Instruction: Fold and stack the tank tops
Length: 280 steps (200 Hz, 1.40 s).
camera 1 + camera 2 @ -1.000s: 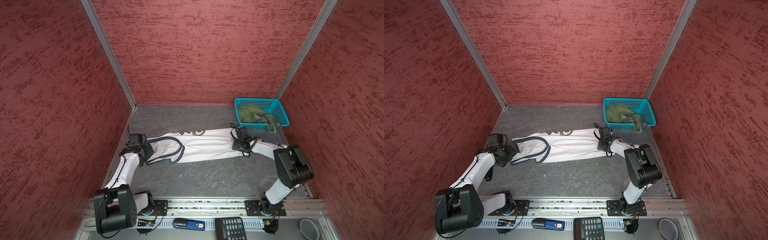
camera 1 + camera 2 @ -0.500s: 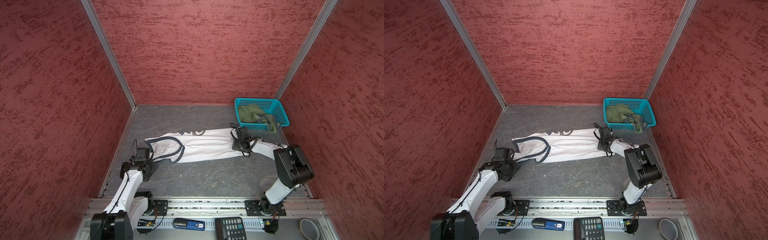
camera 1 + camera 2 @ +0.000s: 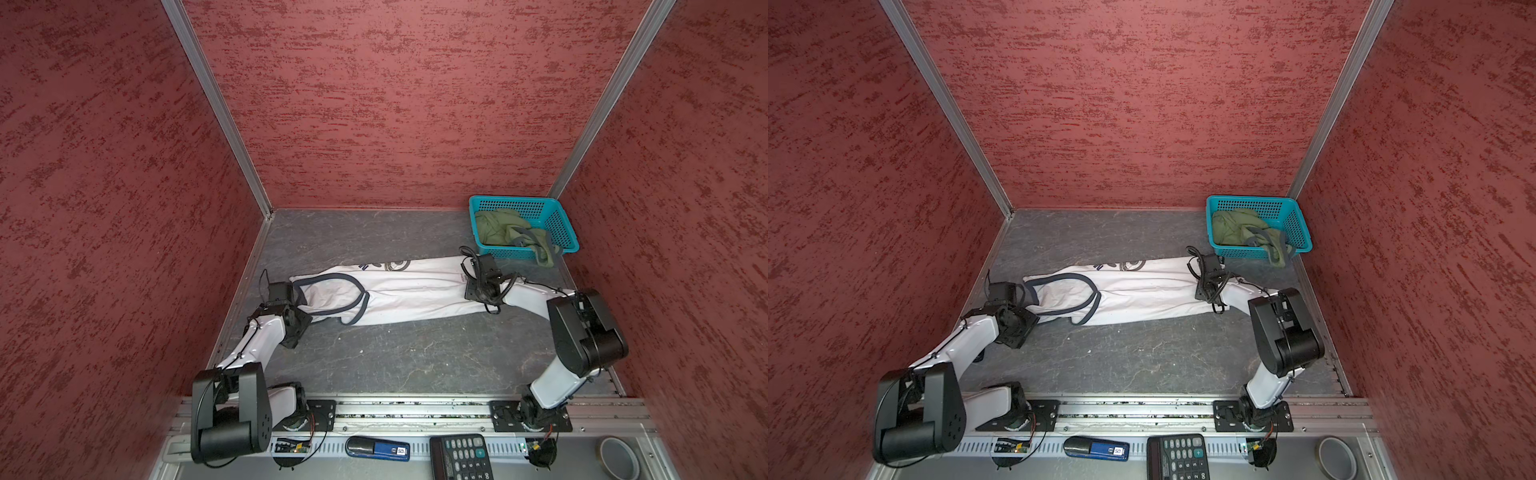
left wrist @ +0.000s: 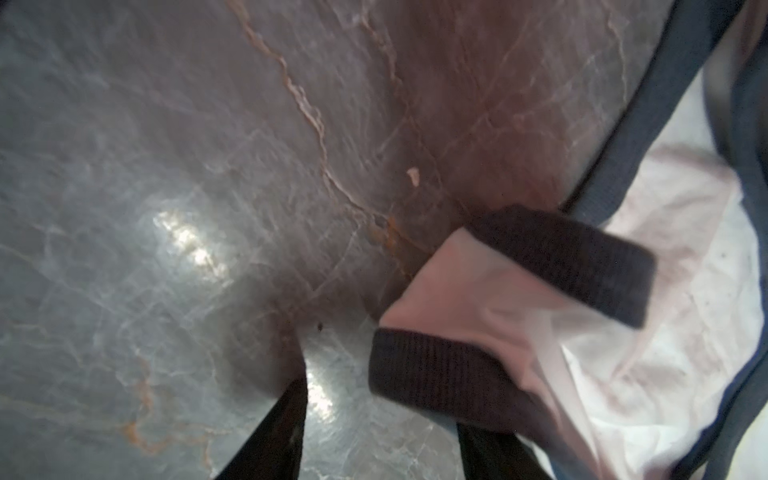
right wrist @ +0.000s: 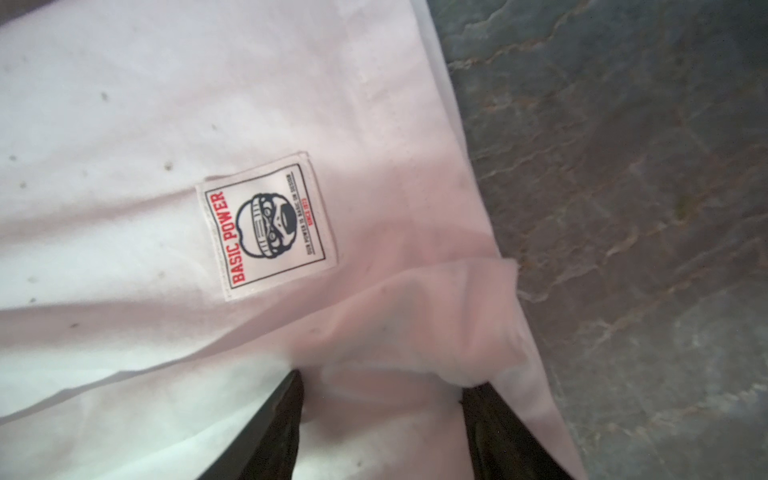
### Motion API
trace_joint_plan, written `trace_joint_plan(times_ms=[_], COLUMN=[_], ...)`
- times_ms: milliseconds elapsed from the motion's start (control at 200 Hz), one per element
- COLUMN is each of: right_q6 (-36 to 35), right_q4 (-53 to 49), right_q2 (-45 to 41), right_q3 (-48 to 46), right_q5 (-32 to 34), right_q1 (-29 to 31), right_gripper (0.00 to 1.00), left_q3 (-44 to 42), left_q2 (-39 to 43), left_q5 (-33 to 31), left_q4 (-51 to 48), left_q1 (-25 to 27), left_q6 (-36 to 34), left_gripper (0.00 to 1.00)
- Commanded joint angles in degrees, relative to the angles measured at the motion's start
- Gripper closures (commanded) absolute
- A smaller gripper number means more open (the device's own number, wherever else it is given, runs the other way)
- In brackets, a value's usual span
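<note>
Red walls [image 3: 374, 104], two tank tops [image 3: 415, 291] [image 3: 498, 226], one basket [image 3: 515, 201]

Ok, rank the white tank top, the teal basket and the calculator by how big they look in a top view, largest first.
1. white tank top, stretched across the table
2. teal basket
3. calculator, smallest as it looks, though the picture's lower edge cuts it off and it lies nearest the camera

Cell tally: 1 teal basket [image 3: 563, 230]. Tank tops, 2 total: 1 white tank top [image 3: 419, 293] w/ navy trim just in front of basket, 1 olive tank top [image 3: 496, 226] inside it. Robot arms, 2: L arm [image 3: 259, 340], R arm [image 3: 536, 297]. Well in front of basket: 1 calculator [image 3: 461, 457], 1 tape roll [image 3: 603, 451], 1 blue-black device [image 3: 377, 449].
</note>
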<state>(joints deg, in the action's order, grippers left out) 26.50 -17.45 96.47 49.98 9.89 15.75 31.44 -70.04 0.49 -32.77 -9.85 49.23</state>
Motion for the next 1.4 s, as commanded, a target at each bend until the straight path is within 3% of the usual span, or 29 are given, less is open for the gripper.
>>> trace_joint_plan(times_ms=[0,240,481,641,812,1017,1232,1282,1398], right_q6=[-0.2,-0.2,-0.3,-0.4,-0.3,-0.8,-1.7,-1.9,-2.5], right_q4=[-0.3,-0.2,-0.3,-1.4,-2.3,-2.0,-1.9,-2.1,-2.3], right_q2=[0.4,0.7,0.7,1.2,1.9,-0.1,-0.9,-1.8,-5.2], right_q3=[-0.4,-0.3,-0.4,0.1,0.8,1.0,2.6,2.9,3.1], right_q5=[-0.6,-0.6,-0.1,1.6,3.3,2.6,0.3,0.6,1.2], right_q1=[-0.7,-0.6,-0.6,-0.7,-0.6,-0.7,-0.4,-0.3,0.5], right_gripper=[0.37,0.37,0.37,0.37,0.37,0.37,0.38,0.38,0.36], left_q3=[0.1,0.8,2.2,6.0,6.9,9.1,13.3,13.6,12.2], left_q2=[-2.2,-4.5,-0.7,5.6,5.6,-0.5,-7.5,-8.0,-6.5], left_q5=[2.2,2.7,0.9,-3.7,-0.5,3.4,6.0,6.2,5.7], left_q4=[2.5,3.6,0.4,-6.0,-6.3,-4.8,-5.2,-5.2,-4.8], left_q1=[-1.0,-1.9,-1.9,-4.1,-9.1,-9.7,-9.5,-9.5,-9.7], left_q6=[-0.3,-0.7,-1.8,-4.9,-8.5,-10.6,-12.2,-12.2,-11.5], left_gripper=[0.43,0.46,0.84,0.94,0.94,0.93,0.76,0.69,0.65])
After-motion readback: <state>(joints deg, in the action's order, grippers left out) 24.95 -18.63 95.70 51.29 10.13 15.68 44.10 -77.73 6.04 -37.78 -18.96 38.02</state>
